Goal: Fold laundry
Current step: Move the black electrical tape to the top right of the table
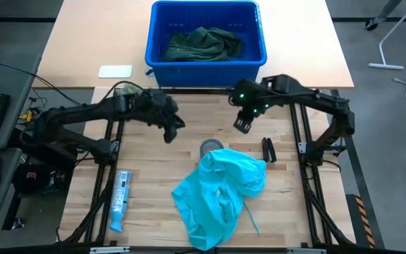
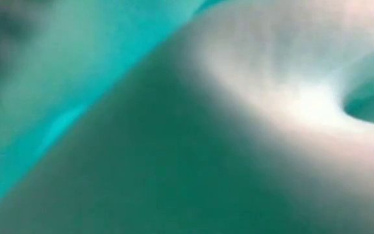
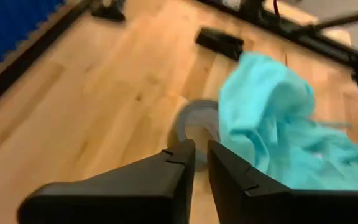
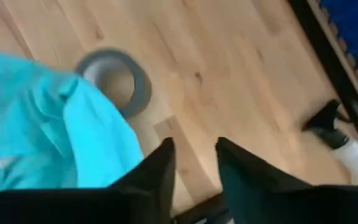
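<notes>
Surface: a light wooden table (image 1: 154,169) inside a dark frame, with a paler tabletop beyond it.
Turquoise garments: one, a crumpled turquoise shirt (image 1: 220,194) lying loose near the front edge of the table; it fills the low view (image 2: 109,97) completely.
Tape rolls: one grey tape roll (image 1: 211,148) flat on the wood, just behind the shirt and partly covered by it.
Other loose items: one tube (image 1: 119,200) at the front left, one small black object (image 1: 268,149) right of the shirt.
Left gripper (image 1: 169,130): above the table behind the tape roll, fingers nearly together with only a thin gap, holding nothing.
Right gripper (image 1: 242,125): above the table behind the shirt, fingers slightly apart, empty.
Bins: one blue bin (image 1: 159,49) on the far tabletop.
Bin contents: one heap of dark green laundry (image 1: 203,44); I cannot count the pieces.
</notes>
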Robot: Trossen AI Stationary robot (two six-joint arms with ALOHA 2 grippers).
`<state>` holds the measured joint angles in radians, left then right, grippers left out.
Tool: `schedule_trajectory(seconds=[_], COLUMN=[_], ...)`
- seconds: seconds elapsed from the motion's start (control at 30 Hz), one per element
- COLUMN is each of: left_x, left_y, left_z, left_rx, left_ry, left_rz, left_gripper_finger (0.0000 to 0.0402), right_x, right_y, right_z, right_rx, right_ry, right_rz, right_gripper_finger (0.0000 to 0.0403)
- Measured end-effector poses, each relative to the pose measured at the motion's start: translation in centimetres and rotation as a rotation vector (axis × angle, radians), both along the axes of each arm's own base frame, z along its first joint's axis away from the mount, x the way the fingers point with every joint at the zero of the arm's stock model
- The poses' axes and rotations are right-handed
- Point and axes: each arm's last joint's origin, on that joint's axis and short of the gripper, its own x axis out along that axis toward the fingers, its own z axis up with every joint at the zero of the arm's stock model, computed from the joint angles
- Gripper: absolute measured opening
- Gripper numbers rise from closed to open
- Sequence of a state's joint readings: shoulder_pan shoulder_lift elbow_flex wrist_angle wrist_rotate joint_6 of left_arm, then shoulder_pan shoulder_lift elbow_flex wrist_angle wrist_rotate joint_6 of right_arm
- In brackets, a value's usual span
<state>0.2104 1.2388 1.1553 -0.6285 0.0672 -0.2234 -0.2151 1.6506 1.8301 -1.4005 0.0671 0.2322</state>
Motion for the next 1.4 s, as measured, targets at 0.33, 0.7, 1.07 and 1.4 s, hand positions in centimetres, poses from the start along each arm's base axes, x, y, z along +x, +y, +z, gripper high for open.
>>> schedule_trajectory(seconds=[0.33,0.7,1.07,1.4], left_x=[2.2,8.2,6.9,9.1], left_y=[-0.8,0.3,-0.2,-0.8], left_z=[-1.7,-9.0,-11.4,-16.2], left_rx=[0.009,-0.083,-0.177,-0.323], left_ry=[0.042,0.172,0.426,0.49], left_rz=[-0.073,-0.005,0.028,-0.016], left_gripper_finger=[0.0173,0.015,0.0002,0.0], right_x=[0.9,-3.8,-8.8,-9.5], right_y=[2.9,7.7,8.7,7.9], right_z=[-4.8,-8.6,-5.9,-5.3], right_rx=[0.098,0.144,0.123,0.085], right_ry=[0.314,0.459,0.268,0.213], right_rz=[0.093,-0.002,-0.301,-0.348], right_gripper_finger=[0.0222,0.0112,0.0005,0.0001])
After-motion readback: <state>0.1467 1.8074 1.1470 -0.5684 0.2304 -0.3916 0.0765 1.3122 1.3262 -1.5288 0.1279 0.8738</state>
